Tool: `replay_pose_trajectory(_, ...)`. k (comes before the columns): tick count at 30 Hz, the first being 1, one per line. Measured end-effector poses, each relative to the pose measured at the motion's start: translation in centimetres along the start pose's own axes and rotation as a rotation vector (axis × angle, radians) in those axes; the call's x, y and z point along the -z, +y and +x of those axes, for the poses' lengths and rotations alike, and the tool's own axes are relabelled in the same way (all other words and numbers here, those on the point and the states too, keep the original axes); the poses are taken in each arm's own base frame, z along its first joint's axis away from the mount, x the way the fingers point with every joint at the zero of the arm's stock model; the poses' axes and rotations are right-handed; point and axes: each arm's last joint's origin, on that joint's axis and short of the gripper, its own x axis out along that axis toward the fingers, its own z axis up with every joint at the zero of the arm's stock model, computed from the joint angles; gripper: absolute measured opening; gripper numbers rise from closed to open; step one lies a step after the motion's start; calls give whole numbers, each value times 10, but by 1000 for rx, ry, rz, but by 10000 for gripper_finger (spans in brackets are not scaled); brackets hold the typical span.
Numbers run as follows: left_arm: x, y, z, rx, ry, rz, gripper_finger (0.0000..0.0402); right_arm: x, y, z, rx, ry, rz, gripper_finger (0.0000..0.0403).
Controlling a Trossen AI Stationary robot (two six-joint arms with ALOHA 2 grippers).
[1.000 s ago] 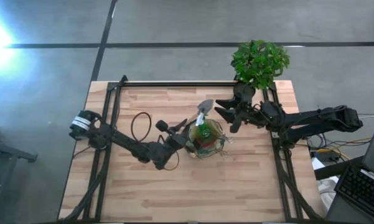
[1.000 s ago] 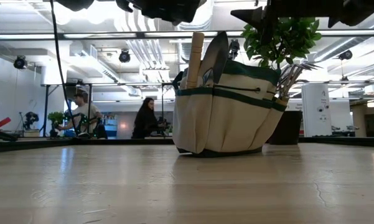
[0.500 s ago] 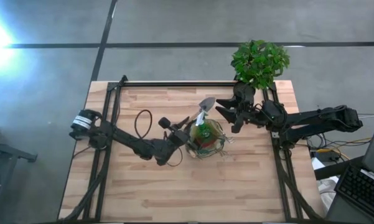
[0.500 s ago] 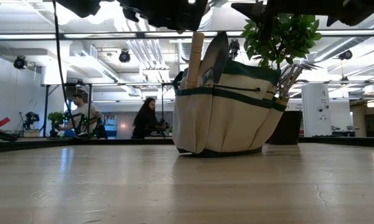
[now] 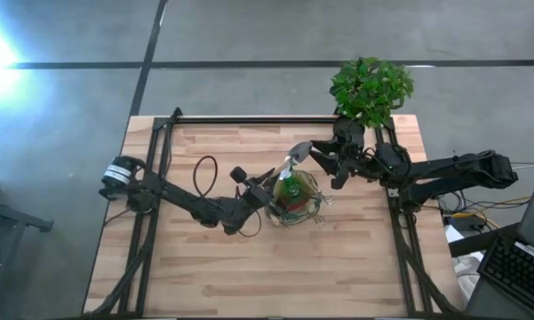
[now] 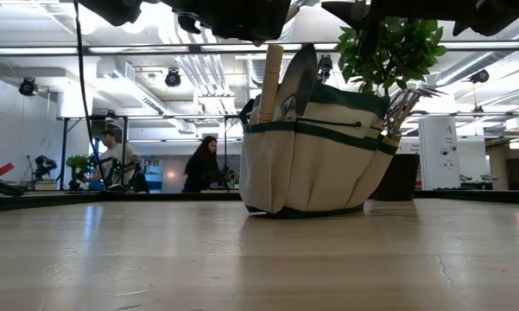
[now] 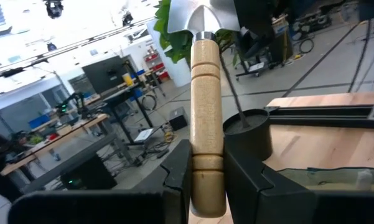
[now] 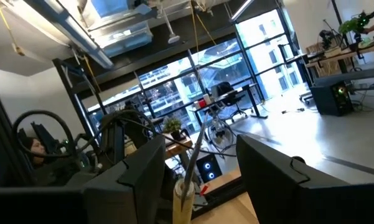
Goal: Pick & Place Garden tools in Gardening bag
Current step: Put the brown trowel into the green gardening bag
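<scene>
The gardening bag (image 5: 295,197) stands on its base at the table's middle; in the low view (image 6: 315,155) it is cream with green trim. A wooden handle (image 6: 270,82), a trowel blade (image 6: 299,76) and a fork (image 6: 406,99) stick up from its pockets. My left gripper (image 5: 259,187), just left of the bag, is shut on a trowel with a wooden handle and a silver head (image 5: 298,148). My right gripper (image 5: 326,166) is open and empty, above the bag's far right side. My left gripper pinches the trowel's wooden handle (image 7: 206,163) between its two fingers (image 7: 175,183), near the handle's free end. The fingers lie along the handle. The trowel is lifted clear, and its silver head (image 7: 202,15) points away from the gripper toward the table's far right, past the bag's far rim.
A potted green plant (image 5: 370,89) in a black pot (image 7: 247,124) stands at the table's far right corner, close behind my right gripper. A black cable loop (image 5: 203,175) lies left of the bag. Bare wood lies at the near side (image 5: 267,267). People show in the room behind (image 6: 203,164).
My left gripper has gone a little toward the table's right edge, closer to the bag, keeping hold of the trowel. The trowel's head has moved with it toward the far right, nearer my right gripper. The bag stays where it was.
</scene>
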Motion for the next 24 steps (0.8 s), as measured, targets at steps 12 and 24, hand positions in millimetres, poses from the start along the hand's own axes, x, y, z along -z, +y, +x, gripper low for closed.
replay_pose_trajectory(12,3,-1,3,19,4,23,66,11,-1,21,2,2,-5,176)
replay_pose_trajectory(24,3,0,0,-43,39,68,66,10,-1,31,11,1,-20,129)
